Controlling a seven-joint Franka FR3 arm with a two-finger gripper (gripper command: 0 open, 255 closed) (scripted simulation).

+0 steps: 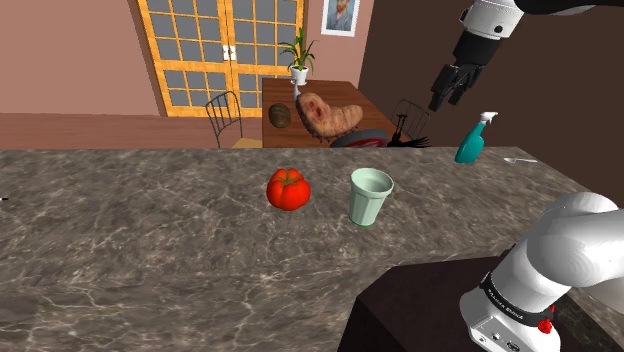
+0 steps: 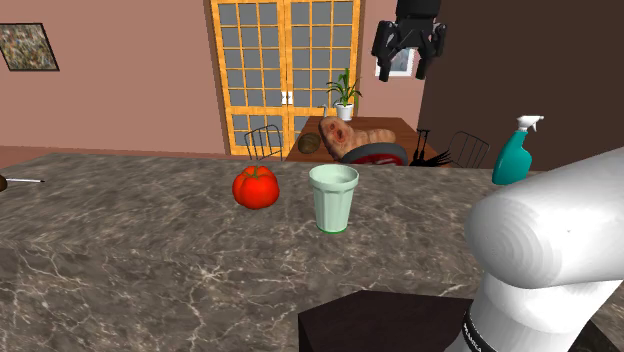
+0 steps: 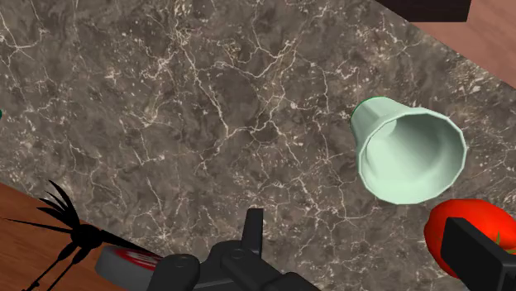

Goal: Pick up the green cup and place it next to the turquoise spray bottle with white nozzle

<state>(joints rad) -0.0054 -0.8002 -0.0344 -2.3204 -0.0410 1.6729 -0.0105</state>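
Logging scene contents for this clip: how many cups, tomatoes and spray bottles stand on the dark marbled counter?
Pale green tapered cup: 1
Red tomato: 1
Turquoise spray bottle with white nozzle: 1
Total: 3

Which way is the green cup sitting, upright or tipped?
Upright: the cup stands on its narrow base, mouth up, on the counter.

Pale green cup near red tomato.

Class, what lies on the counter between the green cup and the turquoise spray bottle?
Nothing: bare counter separates cup and spray bottle, in the shoulder view.
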